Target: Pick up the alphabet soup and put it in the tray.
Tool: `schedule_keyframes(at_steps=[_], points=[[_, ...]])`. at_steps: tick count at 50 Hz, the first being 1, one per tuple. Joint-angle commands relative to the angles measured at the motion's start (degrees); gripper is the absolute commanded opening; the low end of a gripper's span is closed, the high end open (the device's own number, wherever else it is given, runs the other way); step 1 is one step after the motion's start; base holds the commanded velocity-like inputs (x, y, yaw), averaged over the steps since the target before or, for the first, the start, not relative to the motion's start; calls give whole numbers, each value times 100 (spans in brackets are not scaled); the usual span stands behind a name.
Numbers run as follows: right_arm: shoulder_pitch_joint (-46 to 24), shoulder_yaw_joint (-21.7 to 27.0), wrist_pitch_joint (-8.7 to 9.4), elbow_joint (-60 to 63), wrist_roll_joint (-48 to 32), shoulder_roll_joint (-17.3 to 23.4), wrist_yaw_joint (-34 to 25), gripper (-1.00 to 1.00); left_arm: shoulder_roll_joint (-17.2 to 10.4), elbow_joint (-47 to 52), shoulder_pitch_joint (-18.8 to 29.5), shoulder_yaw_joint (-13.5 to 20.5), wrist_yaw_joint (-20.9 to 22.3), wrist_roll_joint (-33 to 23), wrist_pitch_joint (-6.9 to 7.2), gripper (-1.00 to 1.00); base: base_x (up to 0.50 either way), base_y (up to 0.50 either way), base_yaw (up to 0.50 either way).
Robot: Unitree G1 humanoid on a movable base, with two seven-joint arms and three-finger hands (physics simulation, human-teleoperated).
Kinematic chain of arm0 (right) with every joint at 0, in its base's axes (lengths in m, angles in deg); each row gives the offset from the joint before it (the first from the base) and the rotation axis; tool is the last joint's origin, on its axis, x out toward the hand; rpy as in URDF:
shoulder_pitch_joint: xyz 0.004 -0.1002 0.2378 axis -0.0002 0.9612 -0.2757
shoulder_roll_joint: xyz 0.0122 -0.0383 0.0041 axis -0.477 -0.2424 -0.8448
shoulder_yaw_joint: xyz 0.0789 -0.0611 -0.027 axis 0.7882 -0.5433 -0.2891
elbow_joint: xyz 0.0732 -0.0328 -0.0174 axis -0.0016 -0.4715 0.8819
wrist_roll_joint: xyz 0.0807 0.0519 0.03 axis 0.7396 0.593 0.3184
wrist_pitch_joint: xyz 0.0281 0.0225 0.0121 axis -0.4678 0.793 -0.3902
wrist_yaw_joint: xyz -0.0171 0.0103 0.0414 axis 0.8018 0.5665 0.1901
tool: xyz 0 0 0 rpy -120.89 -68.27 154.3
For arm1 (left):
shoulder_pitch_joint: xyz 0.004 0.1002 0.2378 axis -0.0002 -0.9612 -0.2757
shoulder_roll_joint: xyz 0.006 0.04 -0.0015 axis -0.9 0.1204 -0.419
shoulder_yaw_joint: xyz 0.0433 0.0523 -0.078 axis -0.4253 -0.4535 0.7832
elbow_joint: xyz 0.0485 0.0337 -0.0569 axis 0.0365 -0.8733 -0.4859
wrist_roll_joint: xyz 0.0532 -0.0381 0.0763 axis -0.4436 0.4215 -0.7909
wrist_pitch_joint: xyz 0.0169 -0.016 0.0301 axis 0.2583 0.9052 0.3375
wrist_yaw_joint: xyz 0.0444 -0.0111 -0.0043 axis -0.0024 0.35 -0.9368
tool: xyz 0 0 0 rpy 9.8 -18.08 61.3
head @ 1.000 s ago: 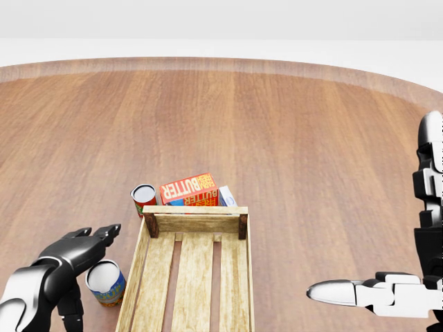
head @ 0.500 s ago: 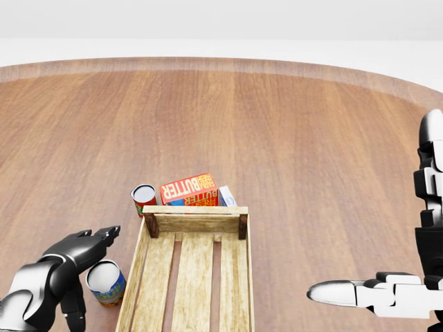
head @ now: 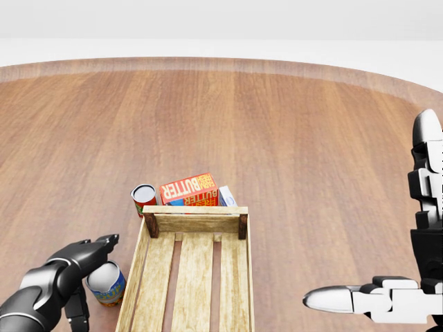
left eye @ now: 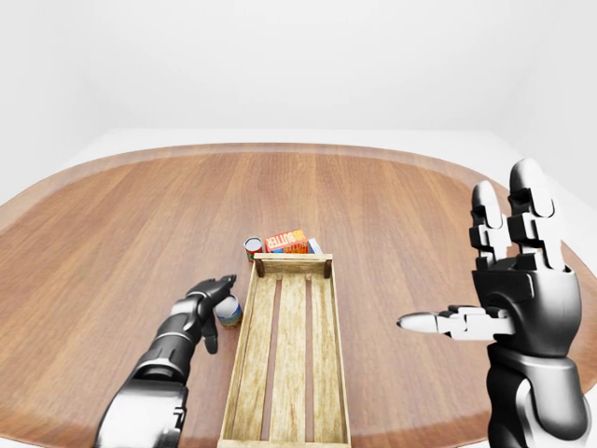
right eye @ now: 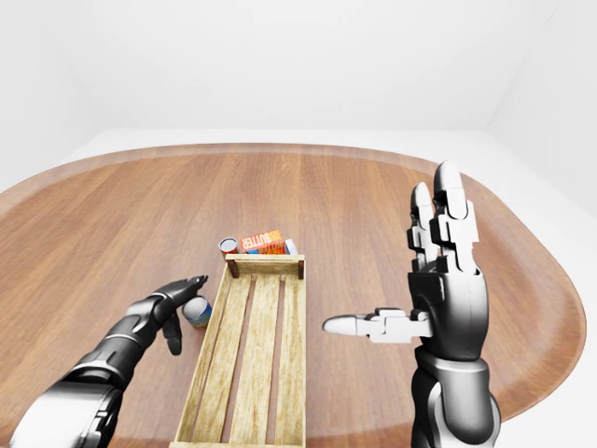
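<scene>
Reaching for the soup beside the tray

My left fingers (head: 86, 259) stand open about the soup (head: 106, 283) on the surface, gripping nothing; the right hand (left eye: 508, 299) is spread, empty. Closing off-centre could tip the can or roll it against the tray (head: 135, 277).

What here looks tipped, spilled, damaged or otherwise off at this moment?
Little stands out. The butter box lies tilted, partly over a white carton, against the wooden tray. The red-labelled can and the blue-labelled can stand upright. The tray holds nothing. No spill or damage shows.
</scene>
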Motion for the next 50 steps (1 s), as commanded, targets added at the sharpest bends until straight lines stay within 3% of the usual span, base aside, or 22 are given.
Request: schedule_keyframes(at_steps=[1,28,30,31,32,50], points=[[21,-39,0,50,7,-3,-73,100,64,-521,219,-108,-199,63,0,100,0,0,0],[16,-94,0,57,28,-6,-47,100,121,-927,392,-95,-334,152,0,100,0,0,0],[22,-100,0,69,23,-5,-43,100,128,-956,401,-109,-381,128,0,71,0,0,0],[26,-99,0,84,34,-6,-47,100,140,-963,422,-77,-383,165,0,-52,0,0,0],[28,-98,0,91,36,-6,-48,100,146,-969,426,-73,-382,175,0,-95,0,0,0],[14,-72,0,96,50,-5,-52,100,174,-1029,340,-93,-411,96,0,-100,0,0,0]])
